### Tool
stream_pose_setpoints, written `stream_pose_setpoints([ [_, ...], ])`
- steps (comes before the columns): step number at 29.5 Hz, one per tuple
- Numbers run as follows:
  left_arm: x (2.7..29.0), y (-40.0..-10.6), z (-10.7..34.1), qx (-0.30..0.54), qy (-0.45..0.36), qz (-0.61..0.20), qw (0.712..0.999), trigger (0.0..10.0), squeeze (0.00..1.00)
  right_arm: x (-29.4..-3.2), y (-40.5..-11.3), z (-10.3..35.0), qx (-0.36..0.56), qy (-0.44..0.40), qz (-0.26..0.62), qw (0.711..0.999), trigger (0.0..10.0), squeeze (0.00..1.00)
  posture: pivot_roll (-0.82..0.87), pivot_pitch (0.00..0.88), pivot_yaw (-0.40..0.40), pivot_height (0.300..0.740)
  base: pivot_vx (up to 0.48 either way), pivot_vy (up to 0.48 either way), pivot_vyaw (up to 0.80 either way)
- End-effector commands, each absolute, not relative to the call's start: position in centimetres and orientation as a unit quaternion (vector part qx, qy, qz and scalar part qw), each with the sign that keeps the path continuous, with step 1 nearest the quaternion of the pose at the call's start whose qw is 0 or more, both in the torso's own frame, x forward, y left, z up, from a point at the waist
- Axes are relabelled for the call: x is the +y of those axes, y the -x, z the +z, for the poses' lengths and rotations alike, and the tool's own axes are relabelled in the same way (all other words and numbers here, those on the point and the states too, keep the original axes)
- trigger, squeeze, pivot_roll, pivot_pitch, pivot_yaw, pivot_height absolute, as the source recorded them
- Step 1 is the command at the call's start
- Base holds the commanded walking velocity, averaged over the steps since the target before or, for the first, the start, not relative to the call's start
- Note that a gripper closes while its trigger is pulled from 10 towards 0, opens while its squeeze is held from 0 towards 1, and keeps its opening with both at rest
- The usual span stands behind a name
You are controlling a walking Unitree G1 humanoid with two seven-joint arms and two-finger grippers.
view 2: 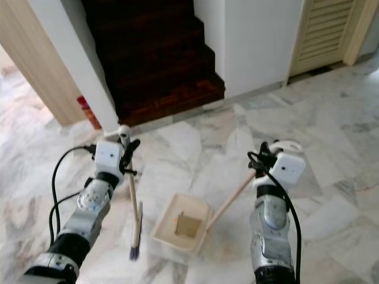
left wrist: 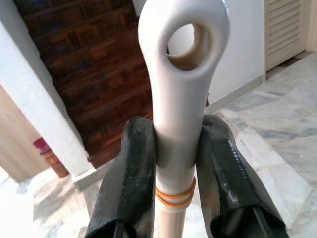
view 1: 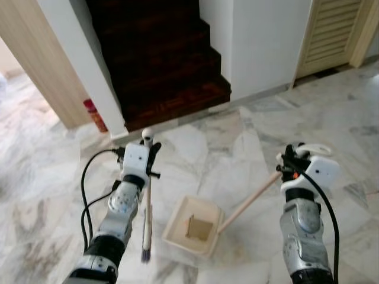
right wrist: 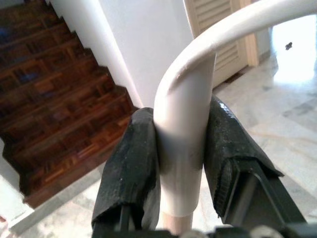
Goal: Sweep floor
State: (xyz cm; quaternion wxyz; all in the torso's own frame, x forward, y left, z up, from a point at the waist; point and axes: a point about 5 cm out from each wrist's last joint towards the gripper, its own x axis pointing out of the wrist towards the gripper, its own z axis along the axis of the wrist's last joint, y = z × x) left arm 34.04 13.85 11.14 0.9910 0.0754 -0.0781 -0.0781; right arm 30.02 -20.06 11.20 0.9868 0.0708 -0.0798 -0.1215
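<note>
Marble floor (view 1: 225,148) spreads beneath me, and nearest lies the cream dustpan (view 1: 192,226), flat on it between my arms. My left claw (left wrist: 176,163) is clamped on the broom (view 1: 147,204), bristles down beside the pan. My right claw (right wrist: 181,158) grips the dustpan handle (view 1: 249,201). Beyond rise dark wooden stairs (view 1: 160,53) and a louvred door (view 1: 331,32)
</note>
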Motion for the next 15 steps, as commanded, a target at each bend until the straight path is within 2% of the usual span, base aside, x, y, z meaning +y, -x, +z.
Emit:
stream_pose_setpoints([
  [1, 14.79, -34.21, 11.85, -0.092, -0.08, -0.063, 0.991, 10.0, 0.0, -19.31, -30.33, 12.33, -0.106, -0.071, -0.106, 0.986, 10.0, 0.0, -0.17, 0.0, 0.142, 0.74, 0.0, 0.274, 0.0],
  [15, 15.11, -33.52, 10.99, -0.087, -0.078, -0.051, 0.992, 10.0, 0.0, -18.9, -30.89, 12.25, -0.099, -0.067, -0.082, 0.989, 10.0, 0.0, -0.15, 0.0, 0.093, 0.74, 0.0, 0.28, 0.0],
])
